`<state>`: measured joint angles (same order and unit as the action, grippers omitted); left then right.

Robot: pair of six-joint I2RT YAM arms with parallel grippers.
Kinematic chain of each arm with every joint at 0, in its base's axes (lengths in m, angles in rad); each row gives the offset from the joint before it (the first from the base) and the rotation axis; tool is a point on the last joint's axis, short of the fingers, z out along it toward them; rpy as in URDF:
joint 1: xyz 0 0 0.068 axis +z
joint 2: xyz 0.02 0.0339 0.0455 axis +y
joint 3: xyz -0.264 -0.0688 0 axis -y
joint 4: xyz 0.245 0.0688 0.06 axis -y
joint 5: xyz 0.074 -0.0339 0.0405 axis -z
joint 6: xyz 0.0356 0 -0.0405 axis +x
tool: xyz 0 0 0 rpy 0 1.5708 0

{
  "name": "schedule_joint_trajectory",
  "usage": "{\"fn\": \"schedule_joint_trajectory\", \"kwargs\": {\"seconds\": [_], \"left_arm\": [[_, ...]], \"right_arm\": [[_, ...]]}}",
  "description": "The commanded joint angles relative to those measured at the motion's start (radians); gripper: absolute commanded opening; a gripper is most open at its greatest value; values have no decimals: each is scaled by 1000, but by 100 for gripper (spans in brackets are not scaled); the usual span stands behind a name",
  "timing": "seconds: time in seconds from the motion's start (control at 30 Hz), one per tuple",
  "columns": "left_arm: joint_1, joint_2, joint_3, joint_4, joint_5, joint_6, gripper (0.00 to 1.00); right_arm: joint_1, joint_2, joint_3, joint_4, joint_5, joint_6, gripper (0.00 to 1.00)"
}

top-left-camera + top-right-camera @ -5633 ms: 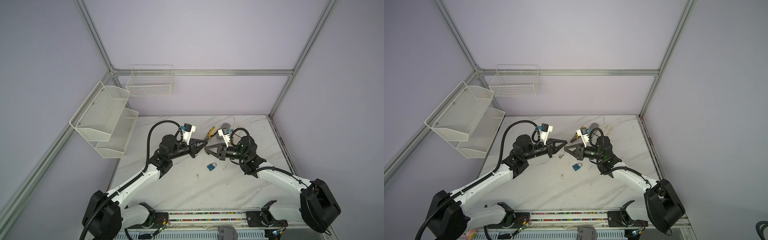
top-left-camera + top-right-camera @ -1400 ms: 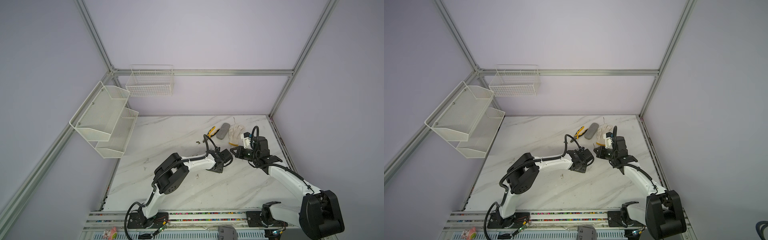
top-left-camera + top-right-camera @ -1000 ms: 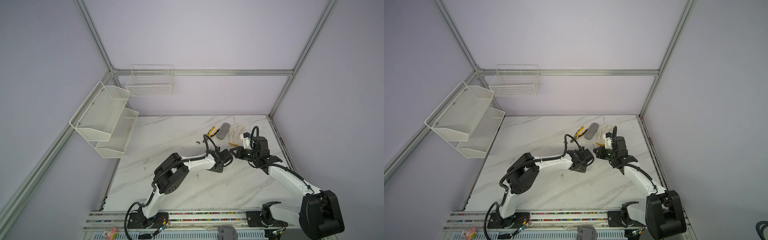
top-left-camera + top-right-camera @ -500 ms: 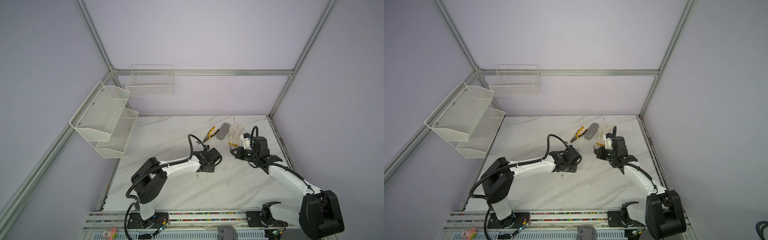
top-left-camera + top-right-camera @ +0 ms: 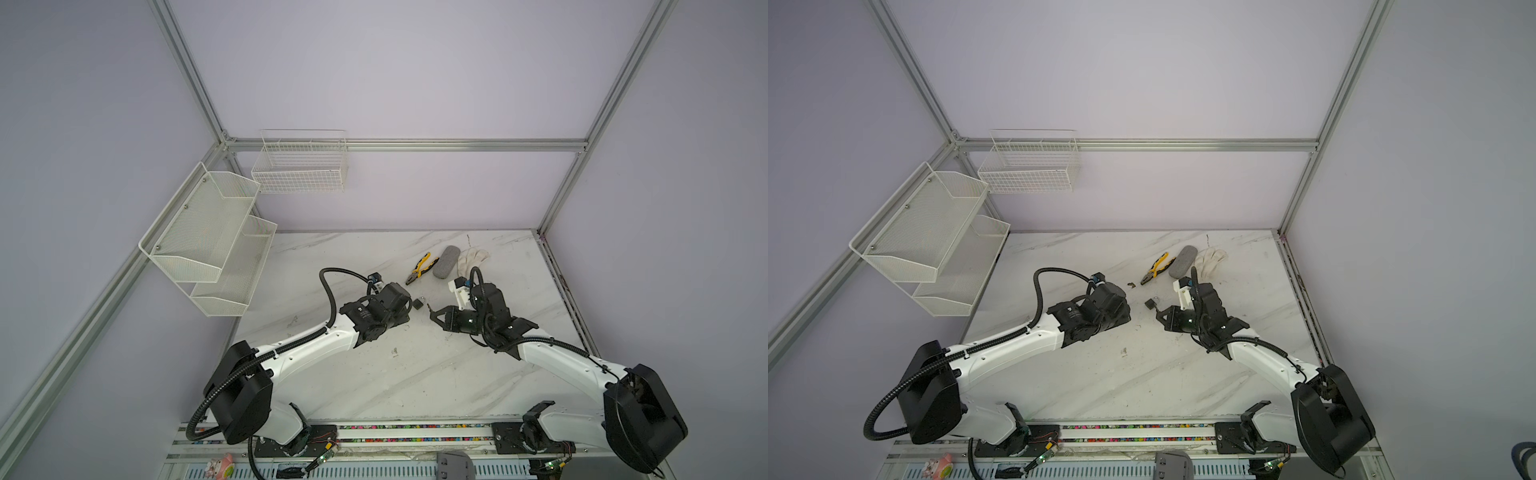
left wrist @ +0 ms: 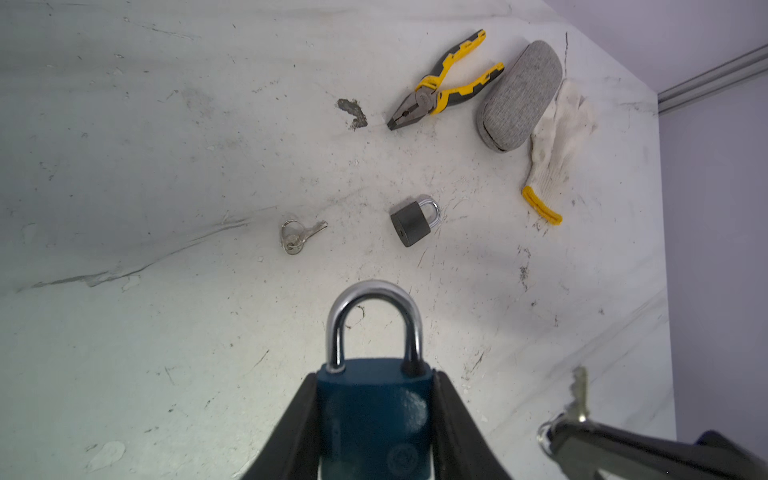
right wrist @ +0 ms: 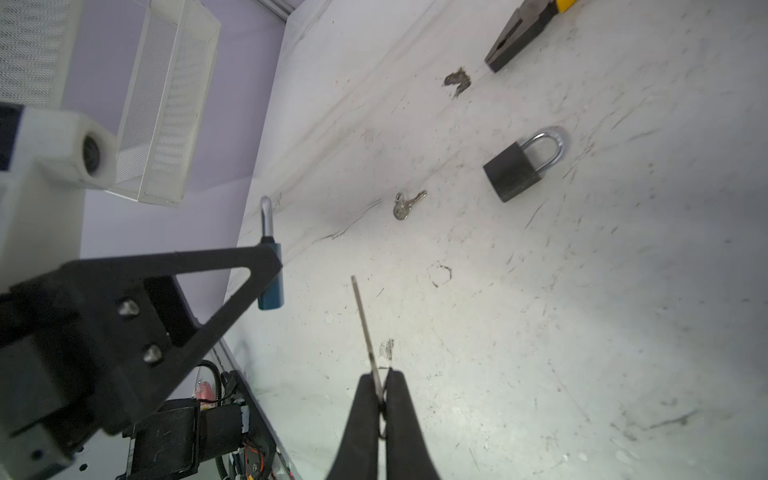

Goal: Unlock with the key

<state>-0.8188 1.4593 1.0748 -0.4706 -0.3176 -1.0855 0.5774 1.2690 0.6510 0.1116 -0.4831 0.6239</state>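
L gripper [image 6: 376, 384], clamped on blue padlock [image 6: 374, 419], is lowered since prior pic; key [image 7: 361, 316] pinched by R gripper [image 7: 380, 377].

Marble table [image 6: 166, 332], on it black padlock [image 6: 411, 226], ringed keys [image 6: 297, 236], pliers [image 6: 440, 87], grey case [image 6: 519, 95], white glove [image 6: 557, 141]

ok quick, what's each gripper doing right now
left gripper: closed, holding the blue padlock by its body
right gripper: closed, holding the key
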Motion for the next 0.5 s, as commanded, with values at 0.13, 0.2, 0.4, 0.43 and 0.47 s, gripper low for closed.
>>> {"fn": "schedule_joint_trajectory", "kwargs": {"seconds": [0.13, 0.2, 0.4, 0.43, 0.47], "left_arm": [[4, -22, -3, 54, -100, -72, 0], [4, -10, 10, 50, -97, -70, 0], [4, 31, 56, 1, -125, -76, 0], [4, 37, 63, -7, -123, -76, 0], [4, 40, 69, -14, -126, -73, 0]], "right_arm": [[188, 74, -74, 330, 78, 224, 0], [226, 99, -80, 402, 89, 258, 0], [278, 202, -103, 584, 136, 333, 0], [278, 217, -106, 611, 137, 342, 0], [278, 230, -112, 643, 137, 352, 0]]}}
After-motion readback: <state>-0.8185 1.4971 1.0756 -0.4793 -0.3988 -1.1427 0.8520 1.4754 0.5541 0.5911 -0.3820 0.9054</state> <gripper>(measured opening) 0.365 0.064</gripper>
